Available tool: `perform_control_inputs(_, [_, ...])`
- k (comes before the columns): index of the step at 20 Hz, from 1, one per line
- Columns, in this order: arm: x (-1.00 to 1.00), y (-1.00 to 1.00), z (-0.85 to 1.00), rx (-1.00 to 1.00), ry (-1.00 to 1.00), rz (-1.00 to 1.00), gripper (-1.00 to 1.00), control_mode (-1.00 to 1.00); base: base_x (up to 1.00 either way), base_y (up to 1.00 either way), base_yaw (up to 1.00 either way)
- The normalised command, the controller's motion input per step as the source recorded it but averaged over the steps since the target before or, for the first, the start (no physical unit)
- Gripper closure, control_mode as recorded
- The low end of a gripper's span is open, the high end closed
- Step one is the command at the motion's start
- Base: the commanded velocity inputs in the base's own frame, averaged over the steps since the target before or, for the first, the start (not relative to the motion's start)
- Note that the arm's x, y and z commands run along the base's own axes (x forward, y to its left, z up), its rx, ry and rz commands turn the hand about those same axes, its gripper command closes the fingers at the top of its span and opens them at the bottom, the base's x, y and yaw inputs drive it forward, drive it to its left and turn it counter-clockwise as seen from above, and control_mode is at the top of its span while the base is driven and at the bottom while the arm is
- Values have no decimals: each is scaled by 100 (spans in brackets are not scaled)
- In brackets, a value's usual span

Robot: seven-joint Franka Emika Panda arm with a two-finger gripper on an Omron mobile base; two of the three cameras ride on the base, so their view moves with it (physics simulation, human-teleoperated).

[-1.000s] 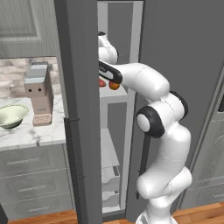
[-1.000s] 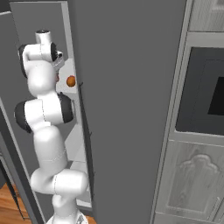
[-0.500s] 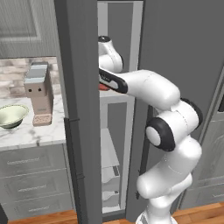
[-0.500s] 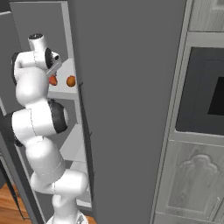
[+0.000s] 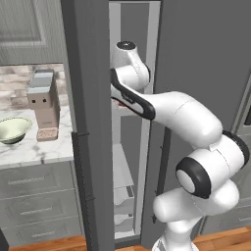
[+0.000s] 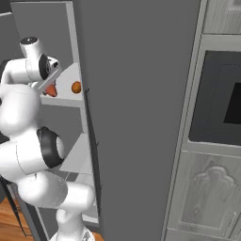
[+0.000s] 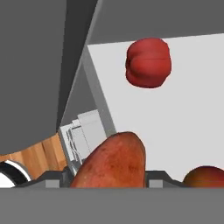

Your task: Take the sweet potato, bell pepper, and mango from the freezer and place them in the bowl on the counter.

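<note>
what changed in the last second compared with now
The arm has folded back and its upper link has swung lower, drawing the pincer back toward the freezer's opening. Its jaws have been narrowing around the sweet potato, which now sits between them. The bell pepper and mango stay on the shelf, and the bowl stays on the counter.

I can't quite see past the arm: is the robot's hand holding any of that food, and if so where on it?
The sweet potato sits between the gripper fingers near one end, but a firm grip cannot be told.
</note>
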Motion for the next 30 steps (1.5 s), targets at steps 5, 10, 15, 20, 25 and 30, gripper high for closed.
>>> perform_control_inputs(5, [-95, -43, 16, 0, 0, 0, 100, -100, 0, 0, 0])
perform_control_inputs(10, [-100, -43, 7, 0, 0, 0, 100, -100, 0, 0, 0])
perform_control_inputs(15, [-100, -52, 0, 0, -7, 0, 100, -100, 0, 0, 0])
perform_control_inputs(20, [-100, -53, 3, 0, -8, -1, 100, -100, 0, 0, 0])
perform_control_inputs(25, [-96, -53, 1, 0, -3, -2, 100, -100, 0, 0, 0])
perform_control_inputs(30, [-59, -56, 2, 0, -1, -3, 100, -100, 0, 0, 0])
